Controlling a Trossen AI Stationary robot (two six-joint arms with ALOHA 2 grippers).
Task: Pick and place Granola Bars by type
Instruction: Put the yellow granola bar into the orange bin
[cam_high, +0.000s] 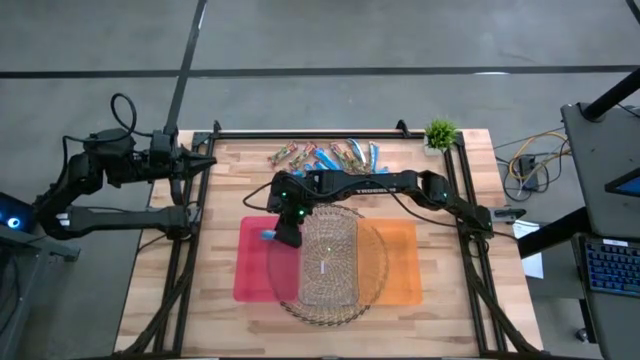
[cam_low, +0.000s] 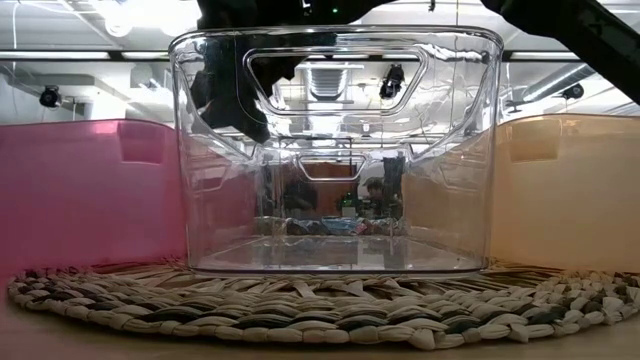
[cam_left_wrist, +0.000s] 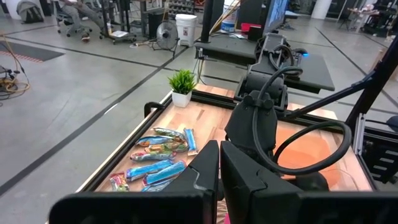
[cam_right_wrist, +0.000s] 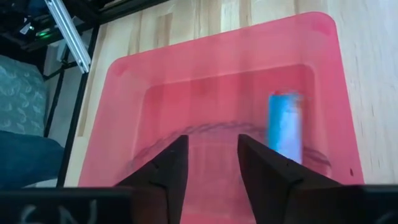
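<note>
Right gripper (cam_right_wrist: 211, 158): it is hanging over the pink bin (cam_high: 252, 262), reaching across from the right side of the table (cam_high: 150, 300); its fingers are standing apart with nothing between them.
Blue bar (cam_right_wrist: 285, 127): it is showing inside the pink bin, just beside and beyond the right fingers, clear of both; it is blurred, so whether it is falling or lying on the bin floor cannot be told.
Why there: judging by the task, the pink bin is serving as the place for the blue type, and the parted fingers over it are fitting a release.
Remaining bars (cam_high: 325, 155): a loose row of blue and brown wrapped ones is lying at the far edge of the table, well apart from the right gripper, near the potted plant (cam_high: 439, 133).
Other containers: a clear bin (cam_low: 335, 150) is sitting on a woven mat (cam_low: 320, 305) between the pink bin and an orange bin (cam_high: 400, 262).
Left gripper (cam_left_wrist: 219, 180): it is waiting above the table's left edge, fingers pressed together, holding nothing.
</note>
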